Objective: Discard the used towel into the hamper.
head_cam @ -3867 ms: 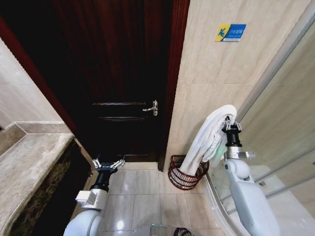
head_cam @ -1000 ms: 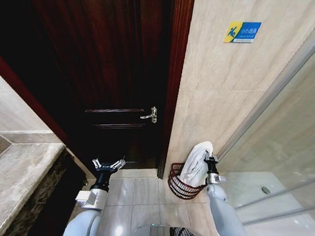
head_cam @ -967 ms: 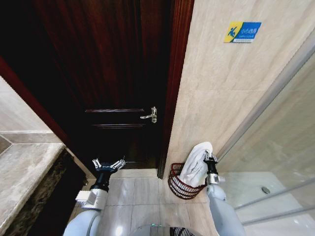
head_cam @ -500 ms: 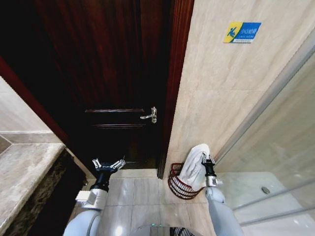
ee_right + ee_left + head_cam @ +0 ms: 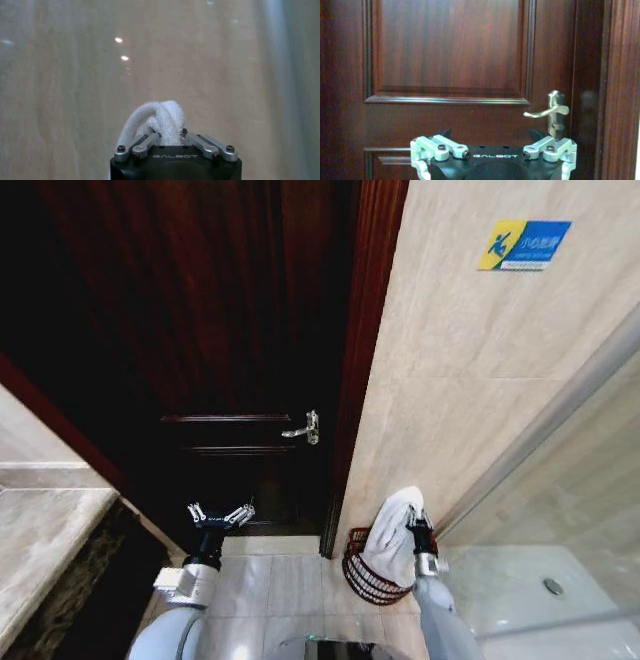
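Here the right gripper (image 5: 413,518) stays clamped on the white towel (image 5: 389,536), its tail hanging into the hamper (image 5: 362,569) at lower right, ready for release; the left gripper (image 5: 221,515) idles spread, empty, lower left.

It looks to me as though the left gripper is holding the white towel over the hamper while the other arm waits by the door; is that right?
Not quite: the right gripper holds the white towel over the hamper, as the head view shows. The left gripper is the one waiting by the door, open and holding nothing.
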